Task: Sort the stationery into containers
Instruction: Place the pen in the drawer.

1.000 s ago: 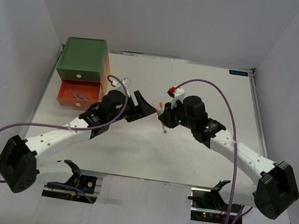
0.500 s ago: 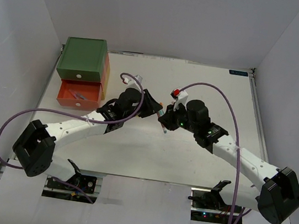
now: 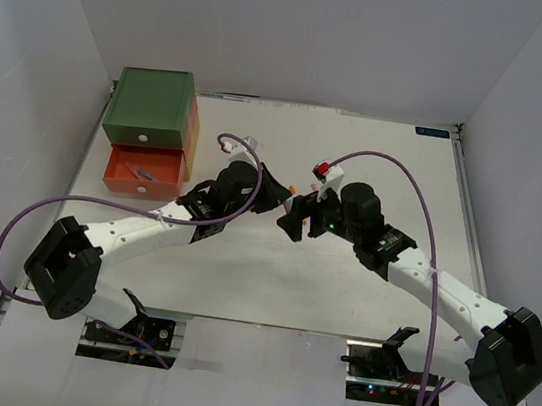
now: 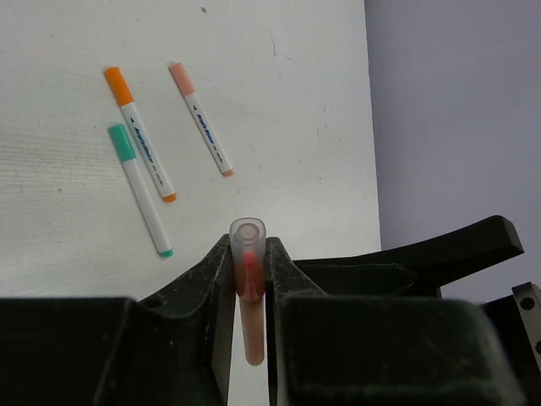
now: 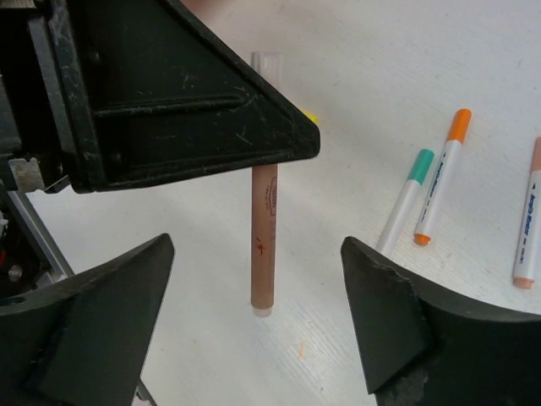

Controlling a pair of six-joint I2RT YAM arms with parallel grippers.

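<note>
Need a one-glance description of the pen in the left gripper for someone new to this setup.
At the middle of the white table, find the left gripper. Its fingers clamp a salmon-pink pen. The three pens nearby lie loose and have white barrels; this one is salmon along its whole barrel.
</note>
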